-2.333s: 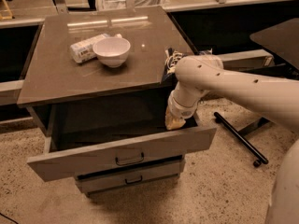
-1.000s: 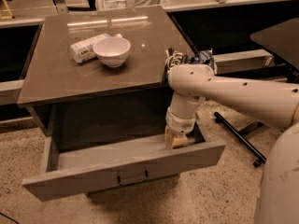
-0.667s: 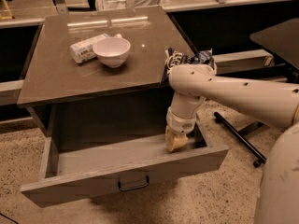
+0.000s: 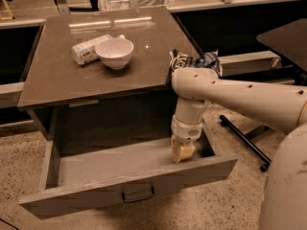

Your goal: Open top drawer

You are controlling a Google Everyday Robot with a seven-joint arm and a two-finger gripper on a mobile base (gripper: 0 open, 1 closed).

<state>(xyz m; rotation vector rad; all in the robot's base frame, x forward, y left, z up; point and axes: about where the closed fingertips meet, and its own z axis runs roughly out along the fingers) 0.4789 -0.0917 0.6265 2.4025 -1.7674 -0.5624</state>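
The top drawer (image 4: 96,188) stands pulled far out from under the brown cabinet top (image 4: 62,75). Its grey box interior (image 4: 105,162) shows and holds nothing I can see. A small dark wire handle (image 4: 138,195) hangs at the centre of its front panel. My gripper (image 4: 182,152) reaches down inside the drawer at its right end, just behind the front panel. My white arm (image 4: 230,97) comes in from the right.
A white bowl (image 4: 115,52) and a lying white can (image 4: 88,48) sit on the cabinet top. A dark crumpled bag (image 4: 204,60) lies at its right edge behind my arm. A black bar (image 4: 242,140) lies on the speckled floor at right.
The drawer has slid further out toward the camera, and my gripper has moved with it, staying inside its right end behind the front panel.
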